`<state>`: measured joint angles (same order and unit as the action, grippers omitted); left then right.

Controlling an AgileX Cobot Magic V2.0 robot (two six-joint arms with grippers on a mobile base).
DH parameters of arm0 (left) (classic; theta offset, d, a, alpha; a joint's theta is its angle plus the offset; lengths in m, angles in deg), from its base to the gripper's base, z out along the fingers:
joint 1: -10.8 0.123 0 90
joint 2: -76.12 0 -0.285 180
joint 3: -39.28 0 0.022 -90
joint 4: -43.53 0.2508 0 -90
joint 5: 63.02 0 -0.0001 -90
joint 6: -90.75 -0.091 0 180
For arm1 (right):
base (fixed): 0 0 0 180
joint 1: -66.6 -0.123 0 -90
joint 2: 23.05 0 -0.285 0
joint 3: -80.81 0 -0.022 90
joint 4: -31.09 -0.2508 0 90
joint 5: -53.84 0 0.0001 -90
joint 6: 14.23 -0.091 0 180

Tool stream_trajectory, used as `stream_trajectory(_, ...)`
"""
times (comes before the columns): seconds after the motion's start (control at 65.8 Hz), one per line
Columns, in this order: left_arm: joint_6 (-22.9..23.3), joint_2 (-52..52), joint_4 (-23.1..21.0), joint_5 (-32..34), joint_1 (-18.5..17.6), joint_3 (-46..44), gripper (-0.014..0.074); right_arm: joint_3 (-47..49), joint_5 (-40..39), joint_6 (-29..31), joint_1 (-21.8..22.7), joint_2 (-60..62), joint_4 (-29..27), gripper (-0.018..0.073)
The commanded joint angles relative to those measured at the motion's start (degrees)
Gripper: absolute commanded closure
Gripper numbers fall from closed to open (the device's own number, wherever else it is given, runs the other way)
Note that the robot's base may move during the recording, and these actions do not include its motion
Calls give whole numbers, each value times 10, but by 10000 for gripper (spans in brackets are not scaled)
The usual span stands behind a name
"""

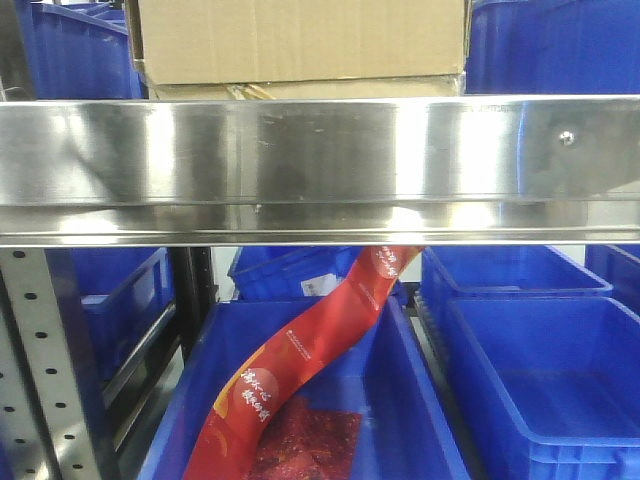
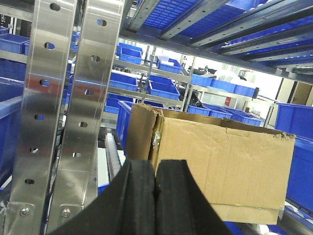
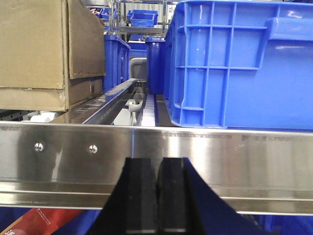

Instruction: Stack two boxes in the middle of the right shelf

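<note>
A polished stainless-steel shelf board (image 1: pixel 320 165), its broad front edge band mirror-bright and riveted, carries an open-topped cardboard box (image 1: pixel 300 88) near its front edge, with its flaps folded down over its sides. Toward the board's right end a blue plastic bin (image 3: pixel 239 63) sits near the front edge, apart from the box. Grey perforated uprights (image 2: pixel 49 112) support the board.
</note>
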<state>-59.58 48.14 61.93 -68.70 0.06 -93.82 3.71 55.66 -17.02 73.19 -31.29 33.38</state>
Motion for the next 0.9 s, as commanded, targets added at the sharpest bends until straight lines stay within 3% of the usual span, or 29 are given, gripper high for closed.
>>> stream_trajectory(0.0,-1,3,0,11,3,-1,690,-1,-15,4,0,5,-1,724)
stream_trajectory(0.38,-5,4,-8,4,5,2,690,-1,-15,4,0,5,-1,724)
stream_trajectory(0.44,-68,14,-29,13,19,15,693,-1,-15,4,0,5,-1,724)
stream_trajectory(0.516,-259,33,-141,36,46,53,699,-1,-15,4,0,5,-1,724)
stream_trajectory(0.577,-354,49,-190,60,66,93,699,-1,-15,4,0,5,-1,724)
stream_trajectory(0.79,-355,127,-192,71,94,212,699,-1,-15,4,0,5,-1,724)
stream_trajectory(0.881,-320,166,-173,68,94,259,699,-1,-15,4,0,5,-1,724)
